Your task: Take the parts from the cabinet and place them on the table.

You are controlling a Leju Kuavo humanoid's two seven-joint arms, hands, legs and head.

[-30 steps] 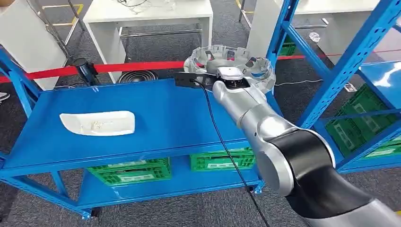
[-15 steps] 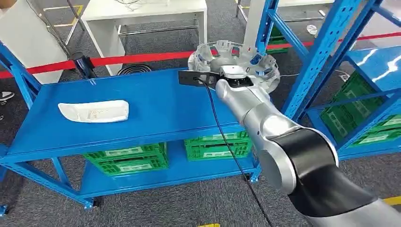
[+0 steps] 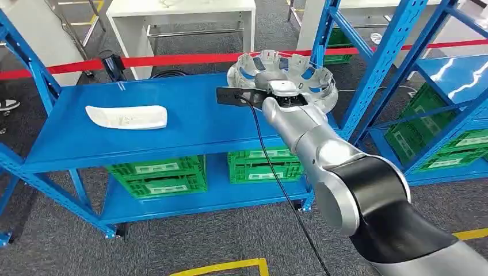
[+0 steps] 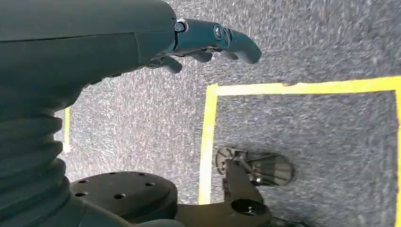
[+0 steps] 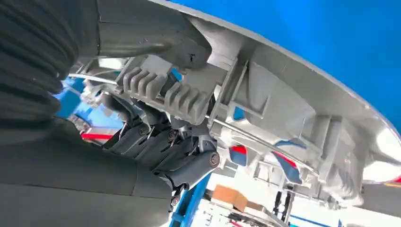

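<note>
A round silver-grey cast part (image 3: 313, 77) with openings round its rim hangs over the right end of the blue table (image 3: 195, 129). My right hand (image 3: 280, 92) holds it at the near rim. In the right wrist view the dark fingers (image 5: 163, 151) curl under the part (image 5: 283, 104) and the thumb (image 5: 156, 33) lies on its other side. A flat white part (image 3: 128, 117) lies on the left half of the table. My left hand (image 4: 208, 40) hangs over the grey floor, fingers loosely apart and holding nothing.
Green crates (image 3: 162, 179) stand on the table's lower shelf. A blue rack (image 3: 382, 60) with more green crates stands close on the right. Red barrier tape (image 3: 172, 59) and a white table (image 3: 190, 8) lie behind. Yellow floor lines (image 4: 208, 137) run under my left hand.
The camera has shifted, so the table sits differently in the picture. My right hand keeps its hold on the round part over the table's right end.
</note>
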